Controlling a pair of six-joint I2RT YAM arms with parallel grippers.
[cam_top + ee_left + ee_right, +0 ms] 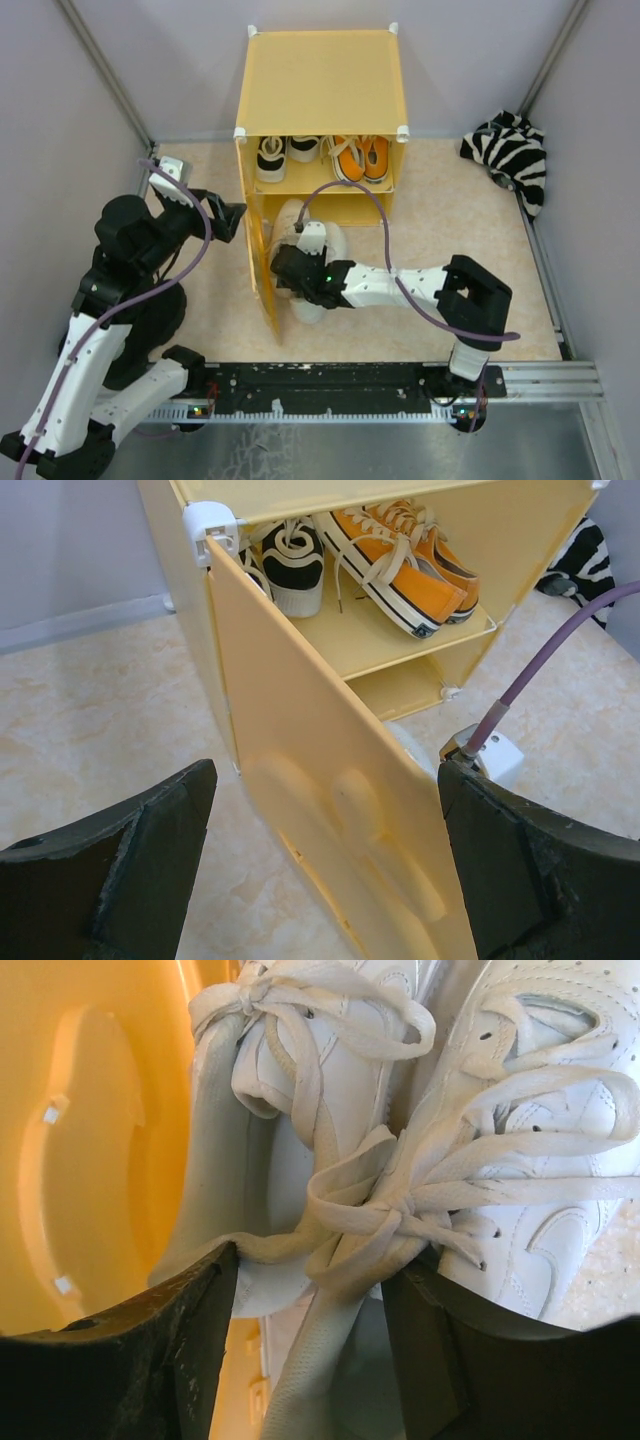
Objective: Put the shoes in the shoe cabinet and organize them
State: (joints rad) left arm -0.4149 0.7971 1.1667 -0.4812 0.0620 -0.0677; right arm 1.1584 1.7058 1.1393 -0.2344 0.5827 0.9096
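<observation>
The pale marbled desk (470,260) carries everything. The yellow-orange cabinet (320,80) stands on it beyond both sets of jaws, its open front turned toward the arms. Its door (330,810) is swung out, and it stands between the left jaws and the right jaws. The embossed outer face is turned to the left jaws.

The left arm (130,250) is raised beside the door. Its jaws are spread wide with nothing between them, and they are aimed at the door without touching it. The right arm (400,285) reaches across in front of the cabinet. Its jaws sit at the mouth of the lower compartment, just inside the door.

A zebra-striped bundle (515,150) lies at the far corner, well apart from the right jaws.

The off-white shoes (330,1110) are in the right jaws. The jaws stand wide and pinch the pair where the two shoes meet, and bunched laces and collars fill the gap. One finger (150,1360) sits in the mouth of the shoe nearer the door. Whether the soles rest on the desk cannot be told.

The orange shoes (400,560) sit on the inner shelf, in the upper compartment, beyond and above both sets of jaws. The black shoes (295,565) stand just beside them on the same shelf, on the door's side.

A purple cable (560,640) arcs from the right arm, near the right-hand finger of the left jaws.
</observation>
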